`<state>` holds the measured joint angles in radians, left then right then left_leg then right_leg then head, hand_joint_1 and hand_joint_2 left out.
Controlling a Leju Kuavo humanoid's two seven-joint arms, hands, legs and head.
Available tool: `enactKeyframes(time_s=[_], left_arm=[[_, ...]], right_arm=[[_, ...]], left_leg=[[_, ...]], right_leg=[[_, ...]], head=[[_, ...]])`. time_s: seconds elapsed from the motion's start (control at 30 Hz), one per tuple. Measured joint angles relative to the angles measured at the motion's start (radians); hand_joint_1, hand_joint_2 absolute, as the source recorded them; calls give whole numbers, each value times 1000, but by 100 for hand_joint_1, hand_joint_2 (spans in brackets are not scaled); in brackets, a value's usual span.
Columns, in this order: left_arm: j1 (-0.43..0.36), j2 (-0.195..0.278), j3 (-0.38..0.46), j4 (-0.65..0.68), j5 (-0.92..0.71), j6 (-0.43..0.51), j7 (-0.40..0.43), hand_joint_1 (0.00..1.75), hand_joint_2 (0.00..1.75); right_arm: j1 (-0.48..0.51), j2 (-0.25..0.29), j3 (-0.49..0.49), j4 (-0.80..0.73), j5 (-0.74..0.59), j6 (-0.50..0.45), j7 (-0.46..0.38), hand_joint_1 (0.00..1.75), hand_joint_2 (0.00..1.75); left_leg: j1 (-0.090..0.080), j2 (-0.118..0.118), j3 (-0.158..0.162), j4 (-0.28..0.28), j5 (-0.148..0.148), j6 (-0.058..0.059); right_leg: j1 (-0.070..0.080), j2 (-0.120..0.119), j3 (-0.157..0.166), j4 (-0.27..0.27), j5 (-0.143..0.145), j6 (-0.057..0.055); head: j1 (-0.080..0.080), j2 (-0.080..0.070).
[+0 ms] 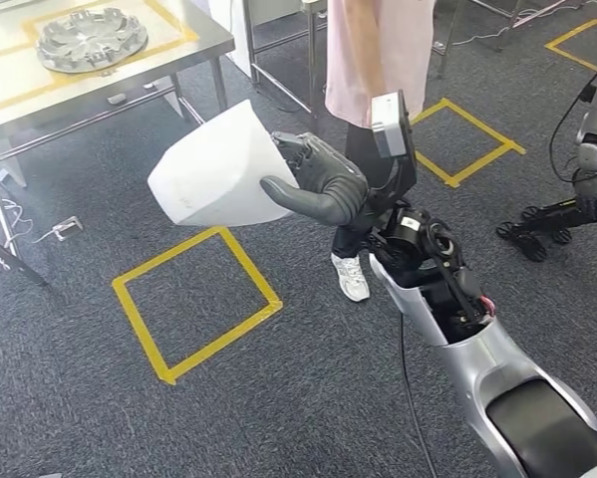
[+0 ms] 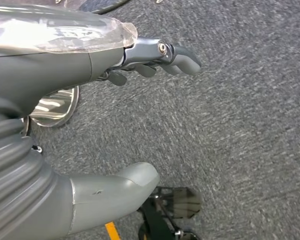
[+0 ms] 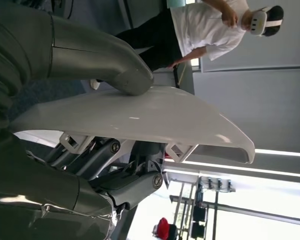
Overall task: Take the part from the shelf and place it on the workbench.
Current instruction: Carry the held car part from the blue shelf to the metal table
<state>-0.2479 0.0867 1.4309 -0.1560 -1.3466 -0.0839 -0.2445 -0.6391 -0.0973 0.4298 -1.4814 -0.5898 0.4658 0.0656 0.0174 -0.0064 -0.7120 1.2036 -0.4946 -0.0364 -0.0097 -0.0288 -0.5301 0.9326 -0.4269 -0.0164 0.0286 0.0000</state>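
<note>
My right hand [image 1: 321,181] reaches out over the carpet and grips a white, wedge-shaped plastic part [image 1: 216,171] by its right end, thumb on its near face. In the right wrist view the thumb [image 3: 114,65] presses on the smooth side of the part [image 3: 148,117] and the dark fingers [image 3: 102,155] clamp its ribbed side. The metal workbench [image 1: 204,45] stands at the far left, marked with yellow tape and carrying a round silver casting [image 1: 92,38]. My left hand [image 2: 148,57] hangs above the carpet, fingers apart, holding nothing.
A person in a pink top [image 1: 374,55] with a white shoe [image 1: 350,277] stands just behind the part. Yellow tape squares [image 1: 197,304] mark the grey carpet. Another silver arm with a dark hand [image 1: 594,189] and a black wheeled base [image 1: 534,234] are at the right edge.
</note>
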Motion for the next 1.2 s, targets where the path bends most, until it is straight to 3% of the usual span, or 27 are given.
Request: enactKeyframes(time_s=[0.07, 0.13, 0.27, 0.33, 0.4, 0.43, 0.47, 0.5, 0.57, 0.63, 0.73, 0.8, 0.83, 0.9, 0.97, 1.0, 1.03, 1.1, 1.17, 1.2], left_arm=[[-2, 2, 0, 0, 0, 0, 0, 0, 175], [-5, 3, 0, 0, 0, 0, 0, 0, 175], [-5, 2, 0, 0, 0, 0, 0, 0, 175], [-7, 2, 0, 0, 0, 0, 0, 0, 175], [-7, 1, 0, 0, 0, 0, 0, 0, 175], [-7, 1, 0, 0, 0, 0, 0, 0, 175], [-7, 0, 0, 0, 0, 0, 0, 0, 175], [-7, 0, 0, 0, 0, 0, 0, 0, 175], [-8, -1, 0, 0, -2, 0, 0, 0, 175], [-9, -1, 0, 0, -5, -3, 1, 0, 175], [-9, 0, 0, 0, -8, -11, 5, 0, 175], [-8, 3, 0, 0, -9, -12, 6, 0, 175], [-10, 5, 0, 0, -9, -13, 7, 0, 175], [-13, 7, 0, 0, -8, -14, 8, 0, 175], [-12, 5, 0, 0, -9, -16, 10, 0, 175], [-11, 5, 0, 0, -9, -17, 11, 0, 175], [-10, 5, 0, 0, -9, -17, 12, 0, 175], [-12, 7, 0, 0, -9, -17, 14, 0, 175], [-14, 8, 0, 0, -8, -19, 16, 0, 175], [-14, 7, 0, 0, -8, -20, 18, 0, 175]], right_arm=[[-1, 0, 1, 0, 0, 0, 0, 175, 175], [-4, 0, 2, 0, 0, -1, 0, 175, 175], [-7, 0, 5, 0, 0, -4, 0, 175, 175], [-7, 0, 5, 0, 0, -5, 0, 175, 175], [-4, 0, 5, 0, 0, -5, 0, 175, 175], [-2, 0, 6, 1, 0, -5, 0, 175, 175], [-1, 0, 6, 1, 0, -5, 0, 175, 175], [0, 0, 6, 2, 0, -6, 0, 175, 175], [-2, -1, 6, 3, 0, -10, 2, 175, 175], [-3, -2, 6, 2, -2, -18, 6, 175, 175], [-2, -2, 7, 1, -3, -25, 12, 175, 175], [-3, -2, 7, 0, -3, -27, 13, 175, 175], [-4, -2, 7, -1, -3, -27, 12, 175, 175], [-3, -2, 7, -2, -3, -27, 12, 175, 175], [-1, -2, 7, -2, -3, -27, 12, 175, 175], [0, -2, 7, -2, -3, -27, 13, 175, 175], [0, -2, 7, -1, -3, -28, 13, 175, 175], [-1, -2, 7, -2, -4, -28, 13, 175, 175], [-4, -2, 7, -2, -2, -31, 12, 175, 175], [-4, -2, 6, -2, -1, -33, 12, 175, 175]], left_leg=[[-1, 20, 78, -149, 65, 3], [-5, 33, 126, -244, 92, 14], [-5, 16, 130, -257, 92, 39], [-2, 8, 132, -259, 95, 49], [-3, -1, 131, -259, 94, 53], [-4, -7, 131, -258, 94, 54], [-4, -14, 132, -258, 94, 54], [-4, -21, 134, -258, 94, 54], [-3, -37, 138, -258, 92, 52], [-5, -50, 134, -255, 93, 45], [-4, -64, 122, -256, 101, 27], [-4, -49, 108, -230, 82, 17], [-5, -35, 86, -185, 56, 13], [-3, -10, 17, -41, -10, 5], [-1, -4, -31, 54, -34, -1], [1, -2, -25, 42, -17, -2], [2, 0, 1, -10, 15, -2], [0, 10, 81, -164, 77, 2], [-1, 15, 123, -250, 98, 12], [-1, 14, 125, -256, 95, 15]], right_leg=[[2, -10, 2, 2, -3, 5], [7, -18, 1, 6, -7, 13], [6, -19, -4, 22, -25, 33], [3, 5, -43, 112, -81, 42], [2, 20, -111, 264, -148, 46], [2, 23, -136, 318, -163, 47], [2, 24, -145, 334, -157, 46], [2, 25, -133, 304, -130, 44], [2, 41, -69, 160, -50, 34], [3, 63, -16, 44, -10, 26], [4, 61, 2, 12, -11, 19], [-1, 48, 4, 4, -5, 10], [-3, 41, 6, 1, -2, 6], [-2, 27, 4, 0, -1, 3], [-2, 13, 2, 1, -1, 2], [-2, 7, 2, 1, -1, 2], [-2, 3, 3, 1, -2, 3], [1, -4, 3, 4, -6, 9], [7, -7, -2, 9, -10, 15], [10, -7, -4, 11, -13, 9]], head=[[-6, 0], [-7, 0], [0, 0], [8, 0], [18, 0], [21, 0], [23, 0], [26, 0], [34, 0], [39, 0], [38, 0], [33, 0], [27, 0], [11, 0], [0, 0], [-4, 0], [-6, 0], [-11, 0], [-11, 0], [-10, 0]])
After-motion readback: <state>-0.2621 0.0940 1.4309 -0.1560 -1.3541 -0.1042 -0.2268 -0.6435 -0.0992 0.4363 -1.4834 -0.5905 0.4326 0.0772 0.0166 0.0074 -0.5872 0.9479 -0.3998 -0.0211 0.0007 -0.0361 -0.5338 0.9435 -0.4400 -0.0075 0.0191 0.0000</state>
